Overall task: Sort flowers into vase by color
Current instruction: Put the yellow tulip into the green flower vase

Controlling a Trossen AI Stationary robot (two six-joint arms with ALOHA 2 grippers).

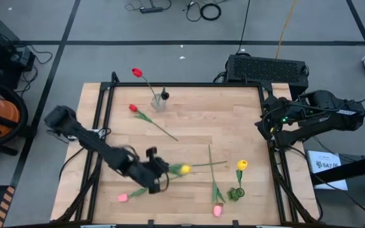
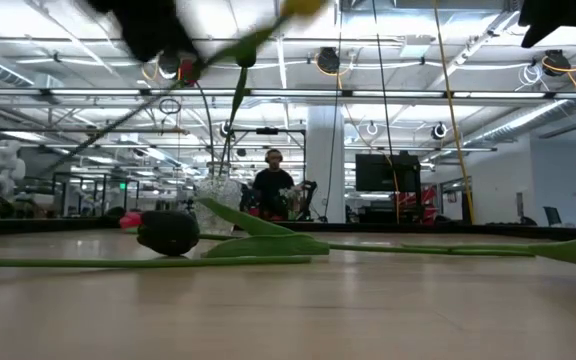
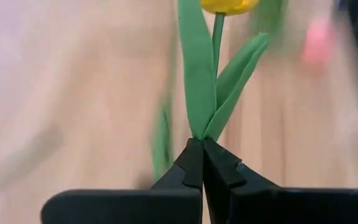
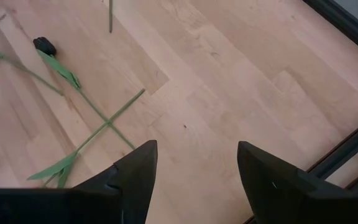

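My left gripper (image 1: 163, 170) is shut on a yellow tulip (image 1: 184, 169) above the table's near middle. Its head (image 3: 229, 5) and two leaves reach past the fingertips. It shows blurred and high in the low view (image 2: 303, 8). A clear glass vase (image 1: 159, 101) at the far middle holds a red tulip (image 1: 137, 73) and a dark one (image 1: 165, 95). Another red tulip (image 1: 132, 108) lies beside the vase. Pink tulips (image 1: 122, 197) (image 1: 218, 210) and a second yellow one (image 1: 241, 164) lie near the front edge. My right gripper (image 4: 194, 146) waits open, raised at the table's right edge. My left gripper pinches the yellow tulip's stem just where the two leaves spring from it (image 3: 202, 134), between the free ends of its two fingers. The fingers slant down toward the table's right, along the stem. The flower is lifted clear of the table; the stem behind the grip trails down to the left in the low view.
Two loose stems cross on the wood (image 4: 107, 121) between the two arms, and a dark flower head (image 2: 168, 232) lies on the table. A black frame (image 1: 265, 114) borders the board. Bare wood lies in the table's middle right (image 1: 233, 120).
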